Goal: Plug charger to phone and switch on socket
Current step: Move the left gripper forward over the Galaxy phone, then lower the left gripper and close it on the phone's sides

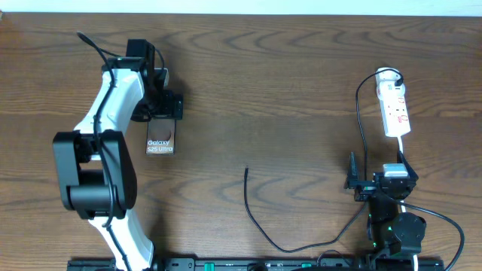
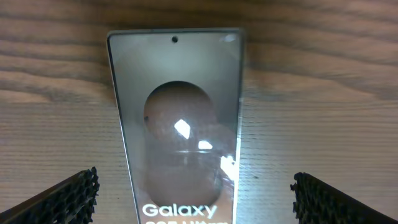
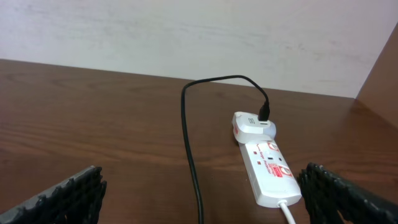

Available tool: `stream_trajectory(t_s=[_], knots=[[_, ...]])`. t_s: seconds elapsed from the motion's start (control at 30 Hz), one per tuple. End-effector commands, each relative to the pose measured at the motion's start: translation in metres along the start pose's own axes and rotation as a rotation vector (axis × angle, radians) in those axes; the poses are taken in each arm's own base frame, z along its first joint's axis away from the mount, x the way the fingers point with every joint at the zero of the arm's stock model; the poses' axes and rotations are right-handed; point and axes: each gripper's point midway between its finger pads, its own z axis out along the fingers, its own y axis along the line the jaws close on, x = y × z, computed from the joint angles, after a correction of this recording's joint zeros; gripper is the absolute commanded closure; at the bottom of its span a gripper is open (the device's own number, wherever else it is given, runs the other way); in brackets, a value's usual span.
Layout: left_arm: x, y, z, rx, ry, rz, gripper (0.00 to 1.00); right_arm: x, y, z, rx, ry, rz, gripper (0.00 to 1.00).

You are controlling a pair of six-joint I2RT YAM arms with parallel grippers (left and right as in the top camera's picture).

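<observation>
The phone [image 1: 160, 143] lies flat on the table at the left, bronze face up with white "Galaxy S25 Ultra" lettering; it fills the left wrist view [image 2: 177, 124]. My left gripper [image 1: 162, 113] hovers over the phone's far end, open, its fingers wide on either side [image 2: 196, 202]. The charger cable [image 1: 260, 222] runs from the white plug on the socket [image 1: 394, 109] down the right side and curls to its free tip [image 1: 246, 170] at mid-table. My right gripper [image 1: 376, 184] is open and empty, just short of the socket [image 3: 268, 163]; the cable [image 3: 189, 155] lies on the table ahead of it.
The socket's white cord [image 3: 289, 213] leaves its near end toward my right gripper. A pale wall [image 3: 186, 31] stands behind the table's far edge. Black rail and robot cables [image 1: 248, 263] run along the front edge.
</observation>
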Motion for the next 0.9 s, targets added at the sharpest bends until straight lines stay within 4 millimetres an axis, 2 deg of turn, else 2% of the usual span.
stream_trajectory(t_s=[0.0, 0.3, 0.67, 0.87], knots=[[0.0070, 0.0101, 0.0116, -0.057, 0.039, -0.017, 0.02, 0.0003, 0.0013, -0.0002, -0.004, 0.000, 0.007, 0.01], [0.0007, 0.0127, 0.0116, -0.068, 0.011, -0.084, 0.02, 0.0004, 0.0012, -0.0002, -0.004, 0.000, 0.008, 0.01], [0.0021, 0.0120, 0.0120, -0.064, 0.016, -0.116, 0.02, 0.0002, 0.0012, -0.0002, -0.004, -0.001, 0.007, 0.01], [0.0097, 0.0121, 0.0172, -0.065, 0.037, -0.116, 0.02, 0.0003, 0.0013, -0.0002, -0.004, 0.000, 0.007, 0.01]])
